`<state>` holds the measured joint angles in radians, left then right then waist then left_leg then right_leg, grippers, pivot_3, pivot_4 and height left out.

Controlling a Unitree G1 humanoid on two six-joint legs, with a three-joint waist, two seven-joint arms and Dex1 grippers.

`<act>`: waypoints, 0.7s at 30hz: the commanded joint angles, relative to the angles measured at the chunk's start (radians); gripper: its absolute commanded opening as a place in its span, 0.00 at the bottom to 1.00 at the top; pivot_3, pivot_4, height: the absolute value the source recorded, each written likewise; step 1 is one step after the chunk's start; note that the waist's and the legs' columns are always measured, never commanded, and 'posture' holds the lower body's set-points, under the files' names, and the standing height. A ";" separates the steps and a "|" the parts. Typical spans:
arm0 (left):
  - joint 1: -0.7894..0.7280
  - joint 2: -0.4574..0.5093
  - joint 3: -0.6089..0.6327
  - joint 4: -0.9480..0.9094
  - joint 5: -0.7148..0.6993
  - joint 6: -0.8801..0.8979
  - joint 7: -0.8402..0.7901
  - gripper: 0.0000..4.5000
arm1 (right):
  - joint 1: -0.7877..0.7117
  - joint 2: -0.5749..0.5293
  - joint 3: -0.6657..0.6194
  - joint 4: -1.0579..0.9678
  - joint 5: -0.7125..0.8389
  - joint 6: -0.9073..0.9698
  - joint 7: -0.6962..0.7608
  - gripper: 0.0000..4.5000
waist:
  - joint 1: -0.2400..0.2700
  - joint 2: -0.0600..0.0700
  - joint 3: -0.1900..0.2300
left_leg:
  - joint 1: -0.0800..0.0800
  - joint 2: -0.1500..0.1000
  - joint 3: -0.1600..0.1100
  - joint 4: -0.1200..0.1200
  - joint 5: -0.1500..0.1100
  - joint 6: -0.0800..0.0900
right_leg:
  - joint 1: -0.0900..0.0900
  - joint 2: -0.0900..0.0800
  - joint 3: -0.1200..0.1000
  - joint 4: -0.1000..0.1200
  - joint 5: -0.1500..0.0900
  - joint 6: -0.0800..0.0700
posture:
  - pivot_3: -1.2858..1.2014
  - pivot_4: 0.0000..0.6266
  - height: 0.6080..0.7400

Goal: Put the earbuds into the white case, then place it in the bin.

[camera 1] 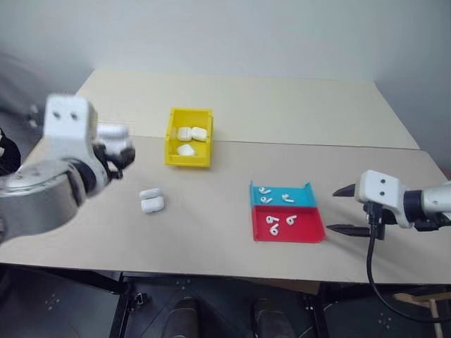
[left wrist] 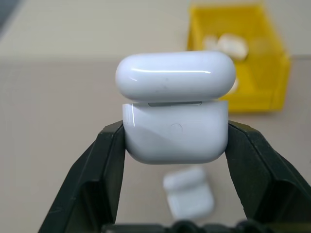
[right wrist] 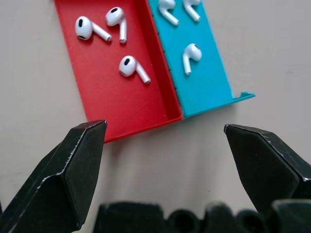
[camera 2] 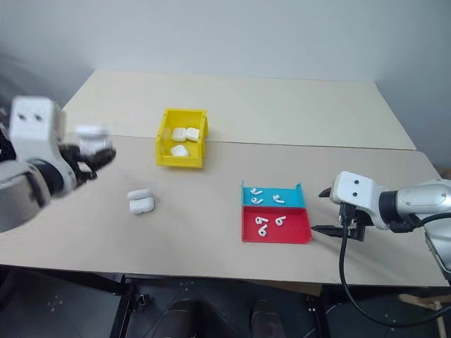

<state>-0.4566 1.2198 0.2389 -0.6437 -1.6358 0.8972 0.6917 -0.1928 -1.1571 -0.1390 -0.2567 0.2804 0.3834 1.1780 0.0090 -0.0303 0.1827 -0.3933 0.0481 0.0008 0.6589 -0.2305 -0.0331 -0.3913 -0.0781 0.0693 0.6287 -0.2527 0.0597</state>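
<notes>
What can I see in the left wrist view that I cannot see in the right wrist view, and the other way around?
Left wrist view: the left gripper shut on a white case with its lid ajar, a second case on the table below, and the yellow bin holding more cases.

Right wrist view: the open right gripper above the red tray and teal tray, each holding three earbuds.

Both: the beige table.

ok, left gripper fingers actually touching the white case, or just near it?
Touching. In the left wrist view both fingers of the left gripper press against the sides of the white case, no gap either side.
</notes>
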 commanded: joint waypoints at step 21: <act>0.149 -0.808 -0.325 0.489 0.905 -1.063 -1.741 0.62 | -0.223 -0.140 0.021 -0.382 0.251 0.403 -0.028 1.00 | -0.012 0.001 -0.001 | -0.006 0.001 -0.001 0.003 0.002 -0.002 | -0.004 0.001 0.000 0.001 0.003 0.001 | 0.52 0.24 1.00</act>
<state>-0.3100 0.4332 -0.1019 -0.1698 -0.7006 -0.1146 -0.9732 -0.3704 -1.2808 -0.1535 -0.6059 0.4988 0.7068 1.1713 -0.0034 -0.0293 0.1819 -0.3993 0.0492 -0.0003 0.6617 -0.2283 -0.0344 -0.3957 -0.0775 0.0693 0.6298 -0.2497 0.0606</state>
